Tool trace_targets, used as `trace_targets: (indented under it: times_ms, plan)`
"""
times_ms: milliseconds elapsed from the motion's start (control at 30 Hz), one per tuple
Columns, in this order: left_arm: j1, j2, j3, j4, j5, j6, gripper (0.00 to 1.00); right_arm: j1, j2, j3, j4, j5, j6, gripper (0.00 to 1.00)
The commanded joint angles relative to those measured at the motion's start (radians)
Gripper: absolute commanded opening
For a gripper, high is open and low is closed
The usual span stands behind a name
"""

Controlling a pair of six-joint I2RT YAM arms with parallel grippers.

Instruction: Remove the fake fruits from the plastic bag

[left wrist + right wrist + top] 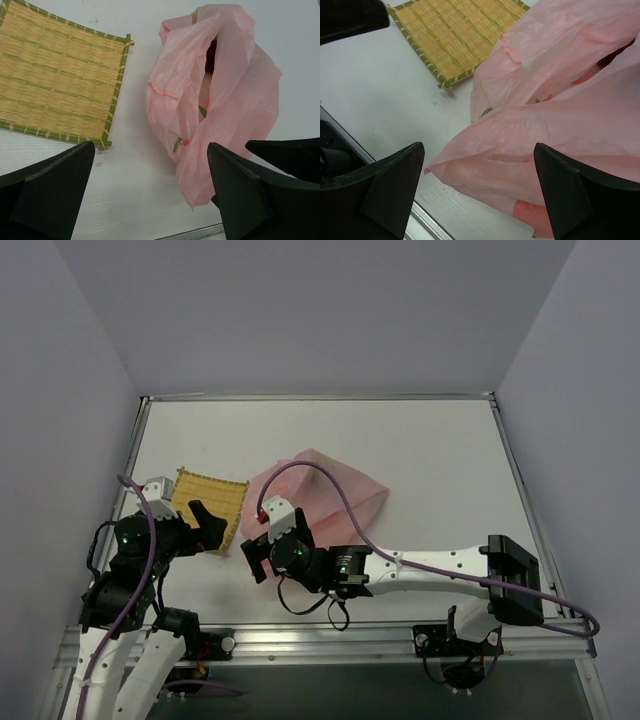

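The pink plastic bag [330,490] lies crumpled on the white table, its near end by both grippers. In the left wrist view the bag [225,95] gapes open at the top. Fake fruits show only in part: a dark red piece [211,57] inside the opening and a green and red bit [179,144] through the film. A reddish shape [532,212] shows through the bag [560,115] in the right wrist view. My left gripper [205,525] [150,195] is open and empty, left of the bag's near corner. My right gripper [262,555] [477,195] is open, over the bag's near edge.
A yellow woven mat [210,502] [55,85] [450,35] lies flat just left of the bag. The table's metal front rail [427,222] runs close below both grippers. Part of the right gripper [295,155] shows at the right of the left wrist view.
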Motion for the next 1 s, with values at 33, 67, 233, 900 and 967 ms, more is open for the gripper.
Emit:
trace_targets:
  times_ms: [33, 67, 233, 900, 967]
  plan:
    - [0.013, 0.030, 0.025, 0.031, 0.005, 0.001, 0.94, 0.030, 0.078, 0.093, -0.053, 0.154, -0.015, 0.88]
    - [0.013, 0.032, 0.025, 0.030, 0.000, -0.004, 0.94, 0.030, 0.108, 0.102, -0.065, 0.159, -0.005, 0.88]
    - [0.020, 0.056, 0.029, 0.010, -0.067, -0.028, 0.94, 0.042, 0.223, 0.182, -0.139, 0.251, 0.041, 0.85]
    - [-0.250, 0.393, -0.119, 0.488, 0.069, -0.262, 0.94, -0.019, -0.017, -0.020, -0.220, 0.469, 0.085, 0.00]
    - [-0.284, 0.466, -0.125, 0.586, 0.092, -0.283, 0.94, -0.040, -0.066, -0.042, -0.219, 0.443, 0.079, 0.00]
